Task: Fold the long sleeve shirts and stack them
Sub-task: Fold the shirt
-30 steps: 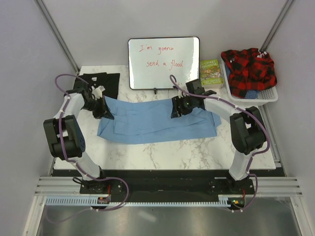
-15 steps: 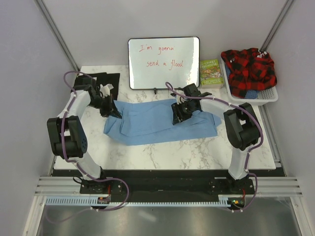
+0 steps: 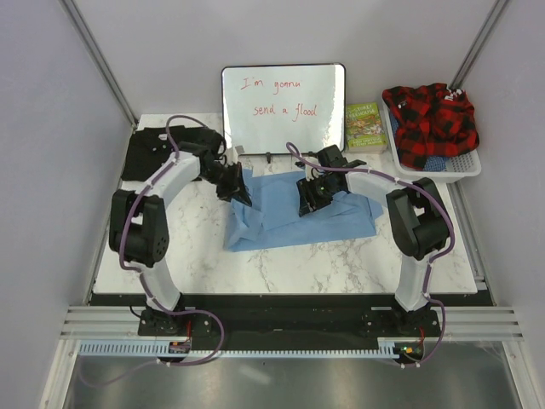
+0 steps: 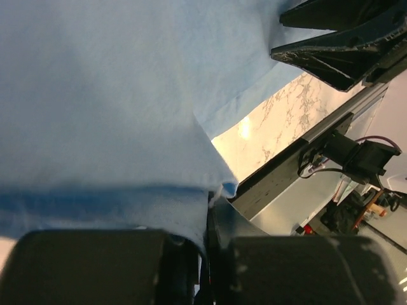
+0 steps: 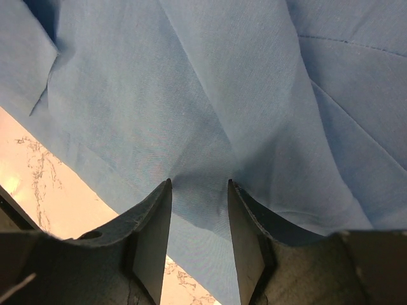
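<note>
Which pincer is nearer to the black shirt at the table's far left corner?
Left. The left pincer holds the light blue shirt to the right of the black shirt; the right pincer sits farther right, over that shirt's middle.

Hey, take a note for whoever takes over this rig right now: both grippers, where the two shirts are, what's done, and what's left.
Left gripper: shut on the light blue shirt, holding its left edge raised over the shirt's left part.
Right gripper: open, tips pressed down on the same shirt with a pucker of cloth between them.
Black shirt: back left corner of the table, apart from the blue one. It lies flat and compact and looks folded.
Done: the blue shirt's sideways fold is part way over.
Left: lay that fold down, finish folding the blue shirt, then stack the two shirts.
</note>
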You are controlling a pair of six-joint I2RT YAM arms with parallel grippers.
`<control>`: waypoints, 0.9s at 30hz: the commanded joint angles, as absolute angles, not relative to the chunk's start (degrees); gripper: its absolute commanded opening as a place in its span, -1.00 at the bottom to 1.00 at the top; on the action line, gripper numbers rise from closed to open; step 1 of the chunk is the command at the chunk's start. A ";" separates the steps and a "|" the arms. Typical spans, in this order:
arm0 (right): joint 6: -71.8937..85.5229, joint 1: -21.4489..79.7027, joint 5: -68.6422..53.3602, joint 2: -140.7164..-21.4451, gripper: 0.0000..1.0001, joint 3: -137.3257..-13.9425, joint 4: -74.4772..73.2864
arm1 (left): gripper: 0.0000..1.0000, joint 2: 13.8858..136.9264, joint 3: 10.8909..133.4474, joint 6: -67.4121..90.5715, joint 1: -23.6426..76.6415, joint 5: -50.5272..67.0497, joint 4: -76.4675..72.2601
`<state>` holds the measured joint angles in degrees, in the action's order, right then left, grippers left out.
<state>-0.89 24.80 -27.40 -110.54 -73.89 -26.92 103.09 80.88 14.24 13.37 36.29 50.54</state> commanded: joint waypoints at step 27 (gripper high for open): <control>-2.02 22.68 -28.39 -102.93 0.06 -75.15 -28.91 | 0.60 95.81 77.70 23.48 18.02 39.38 26.80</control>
<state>-0.71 24.10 -28.21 -108.22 -73.89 -27.70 101.45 80.12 26.11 20.16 38.20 31.62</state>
